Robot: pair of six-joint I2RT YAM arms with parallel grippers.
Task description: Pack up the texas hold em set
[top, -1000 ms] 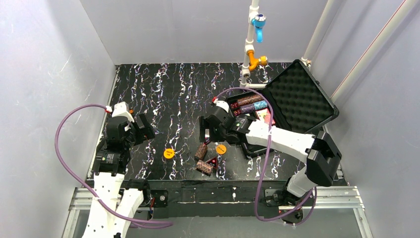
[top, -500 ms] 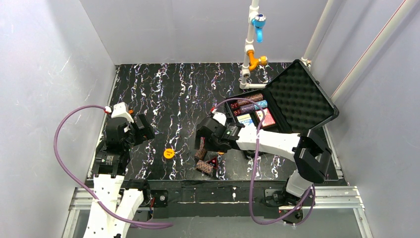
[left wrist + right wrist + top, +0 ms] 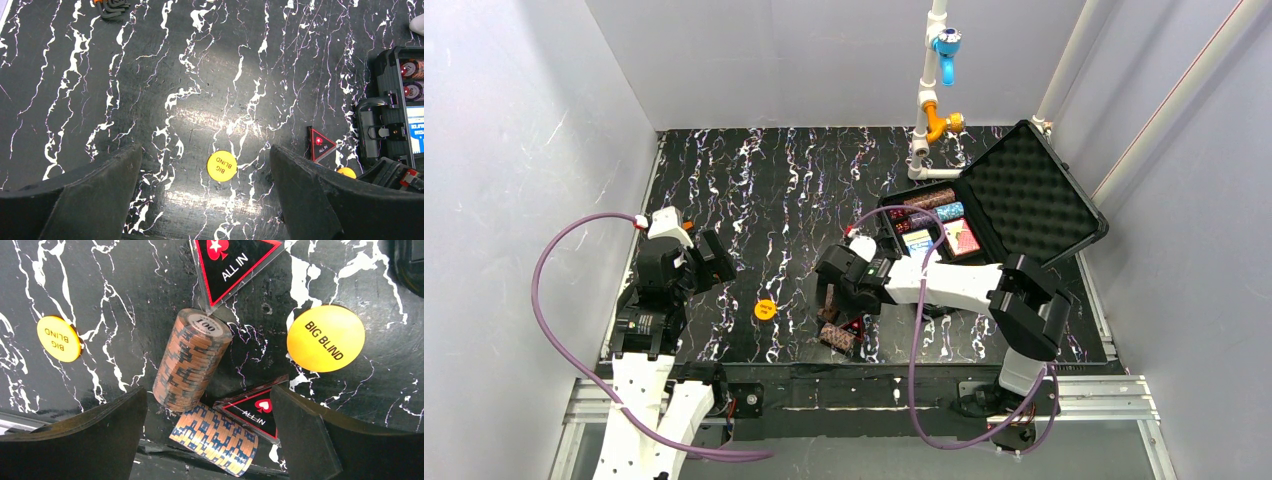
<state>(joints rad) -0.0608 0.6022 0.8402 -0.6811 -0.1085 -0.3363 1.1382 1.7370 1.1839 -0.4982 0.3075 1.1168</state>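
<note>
The brown chip roll (image 3: 192,360) marked 100 sits between the spread fingers of the right gripper (image 3: 207,395), closer to the left finger (image 3: 85,435) than to the right one (image 3: 310,440). Neither finger touches it, so the gripper is wide apart and holds nothing. The roll's 100 face points away from the gripper and meets the tip of an ALL IN marker (image 3: 232,265).

A second chip roll (image 3: 215,437) lies crosswise just beneath the gripper's palm, touching a second ALL IN marker (image 3: 252,412). A BIG BLIND disc (image 3: 325,338) rests ahead of the right finger, apart from the rolls. The other BIG BLIND disc (image 3: 58,338) lies well outside the left finger, with bare table (image 3: 125,280) between.

The table's near edge runs close behind the second roll (little room there). The black case (image 3: 921,242) stands open behind the right wrist, with its foam lid (image 3: 1029,190) raised.

The left gripper (image 3: 205,150) hangs high with its fingers parted and empty. Below it lie a disc and open marble.
</note>
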